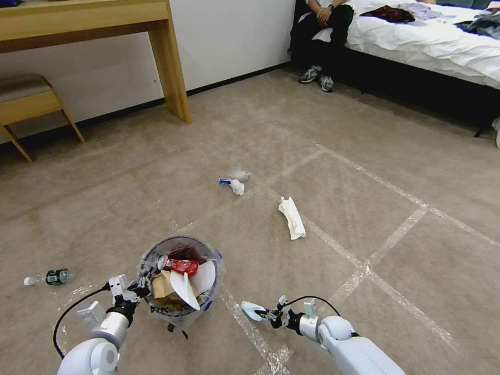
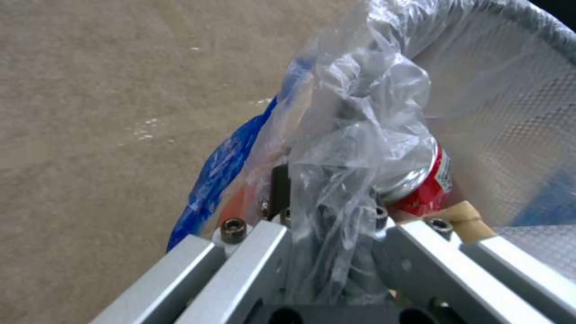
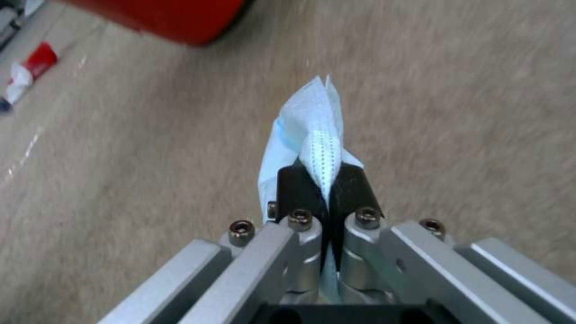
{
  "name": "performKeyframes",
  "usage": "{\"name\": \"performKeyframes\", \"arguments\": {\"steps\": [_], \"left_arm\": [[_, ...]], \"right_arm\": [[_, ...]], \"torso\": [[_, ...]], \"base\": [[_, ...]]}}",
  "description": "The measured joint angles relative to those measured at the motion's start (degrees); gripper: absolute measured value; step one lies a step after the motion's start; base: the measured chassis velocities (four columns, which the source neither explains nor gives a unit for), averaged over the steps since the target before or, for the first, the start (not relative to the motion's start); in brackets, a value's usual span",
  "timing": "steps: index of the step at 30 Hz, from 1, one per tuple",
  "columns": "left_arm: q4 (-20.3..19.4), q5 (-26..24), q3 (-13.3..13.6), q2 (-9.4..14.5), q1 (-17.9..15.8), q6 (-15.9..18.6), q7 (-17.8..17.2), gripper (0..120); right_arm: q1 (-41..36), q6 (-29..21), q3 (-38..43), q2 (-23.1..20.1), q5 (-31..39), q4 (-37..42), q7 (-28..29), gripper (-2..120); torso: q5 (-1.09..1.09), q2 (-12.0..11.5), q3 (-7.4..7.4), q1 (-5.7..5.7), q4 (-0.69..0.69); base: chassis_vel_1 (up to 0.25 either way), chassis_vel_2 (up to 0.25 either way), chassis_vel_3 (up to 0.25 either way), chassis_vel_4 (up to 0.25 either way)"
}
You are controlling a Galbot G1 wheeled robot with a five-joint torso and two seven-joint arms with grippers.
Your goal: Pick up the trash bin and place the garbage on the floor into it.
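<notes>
The trash bin [image 1: 179,250], grey-rimmed and lined with a clear bag, is low in the head view, left of centre. It holds a red can [image 1: 181,266], brown paper and white pieces. My left gripper [image 1: 138,288] is shut on its near-left rim; the left wrist view shows this gripper [image 2: 324,180] clamped over bunched plastic, with the can [image 2: 429,191] just inside the mesh wall [image 2: 510,126]. To the bin's right, my right gripper [image 1: 268,314] is shut on a light blue face mask [image 1: 252,311]. In the right wrist view, the mask [image 3: 315,130] sticks out past the gripper [image 3: 322,180] above the carpet.
On the floor [image 1: 364,172] lie a white folded piece [image 1: 291,217], a crumpled wrapper [image 1: 233,183] and a small bottle [image 1: 52,277] at the left. A red and white packet [image 3: 27,72] lies near a larger red object [image 3: 174,18]. A wooden table leg [image 1: 172,62], a stool and a bed stand further off.
</notes>
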Motion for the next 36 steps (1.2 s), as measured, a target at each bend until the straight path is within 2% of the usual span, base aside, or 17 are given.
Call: {"name": "performKeyframes", "arguments": {"steps": [10, 13, 16, 19, 22, 24, 30, 31, 36], "left_arm": [[-0.3, 0.7, 3.7, 1.1, -1.0, 0.4, -0.7, 1], [-0.5, 0.8, 5.5, 2.0, -1.6, 0.8, -1.0, 1], [-0.5, 0.9, 6.0, 2.3, -1.7, 0.9, -1.0, 1], [-0.9, 0.7, 7.6, 3.9, -2.1, 1.3, -1.2, 1], [-1.0, 0.7, 8.0, 4.3, -2.2, 1.3, -1.2, 1], [-1.1, 0.5, 9.3, 5.4, -2.5, 1.5, -1.1, 1], [-1.1, 0.5, 10.0, 5.7, -2.6, 1.5, -1.0, 1], [-0.7, 0.6, 11.1, 5.9, -2.9, 1.5, -0.8, 1], [0.3, 1.2, 12.4, 5.5, -3.6, 1.5, -0.3, 1]], "right_arm": [[-4.2, -1.8, 3.3, -5.1, 1.9, 9.5, 1.1, 0], [-6.8, -2.3, 5.9, -8.4, 2.5, 15.9, 1.2, 0], [-7.6, -2.5, 6.8, -9.4, 2.7, 17.9, 1.2, 0], [-9.9, -3.2, 9.6, -12.0, 3.9, 25.0, 1.6, 0], [-10.5, -3.4, 10.3, -12.6, 4.3, 26.7, 1.8, 0], [-12.4, -4.3, 12.2, -14.6, 5.7, 32.7, 2.8, 0], [-13.1, -4.8, 12.9, -15.5, 6.4, 35.7, 3.4, 0], [-13.9, -5.9, 13.7, -16.6, 7.7, 40.7, 4.2, 0], [-14.1, -7.0, 14.5, -17.2, 8.7, 46.0, 5.7, 0]], "torso": [[0.0, 0.0, 0.0, 0.0, 0.0], [0.0, 0.0, 0.0, 0.0, -0.01], [0.0, 0.0, 0.0, 0.0, -0.01], [0.0, 0.0, 0.0, 0.0, 0.0], [0.0, 0.0, 0.0, 0.0, 0.0], [0.01, 0.0, 0.0, 0.0, 0.0], [-0.01, 0.0, 0.0, 0.0, 0.0], [-0.01, 0.0, 0.0, 0.0, 0.0], [-0.01, 0.0, 0.0, 0.0, 0.0]], "base": [[0.0, 0.0, 0.0, 0.0], [0.0, 0.0, 0.0, 0.0], [0.0, 0.0, 0.0, 0.0], [0.0, 0.0, 0.0, 0.0], [0.0, 0.0, 0.0, 0.0], [0.0, 0.0, 0.0, 0.0], [0.0, 0.0, 0.0, 0.0], [0.0, 0.0, 0.0, 0.0], [0.0, 0.0, 0.0, 0.0]]}}
